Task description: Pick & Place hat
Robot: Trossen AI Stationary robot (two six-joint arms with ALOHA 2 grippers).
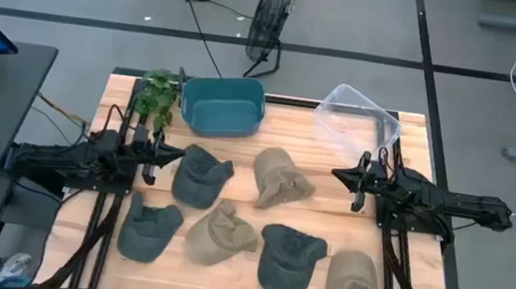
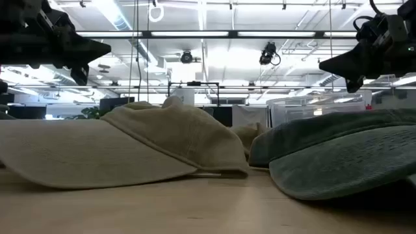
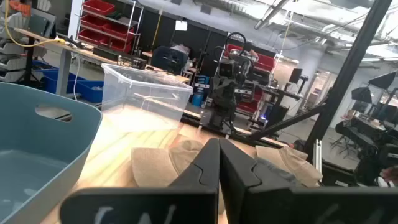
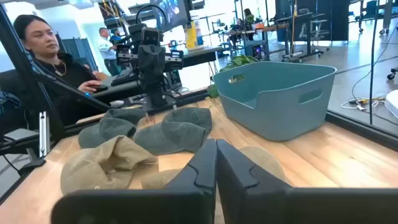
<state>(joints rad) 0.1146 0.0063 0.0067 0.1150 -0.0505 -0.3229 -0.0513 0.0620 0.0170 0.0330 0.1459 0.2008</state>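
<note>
Several caps lie flat on the wooden table. Three are dark green: one (image 1: 202, 175) beside my left gripper, one (image 1: 149, 230) near the left front, and one (image 1: 290, 259) at the centre front. Three are tan: one (image 1: 281, 177) in the middle, one (image 1: 221, 235) in front of it, and one (image 1: 354, 285) at the right front. My left gripper (image 1: 177, 154) (image 3: 219, 152) hovers shut above the table's left side, clear of the caps. My right gripper (image 1: 337, 173) (image 4: 216, 152) hovers shut above the right side, facing the middle tan cap.
A teal bin (image 1: 223, 105) stands at the far edge and a clear plastic bin (image 1: 356, 118) to its right. A potted plant (image 1: 156, 96) sits at the far left corner. A floor fan (image 1: 270, 16) stands beyond the table. A person (image 4: 43, 50) sits off the left side.
</note>
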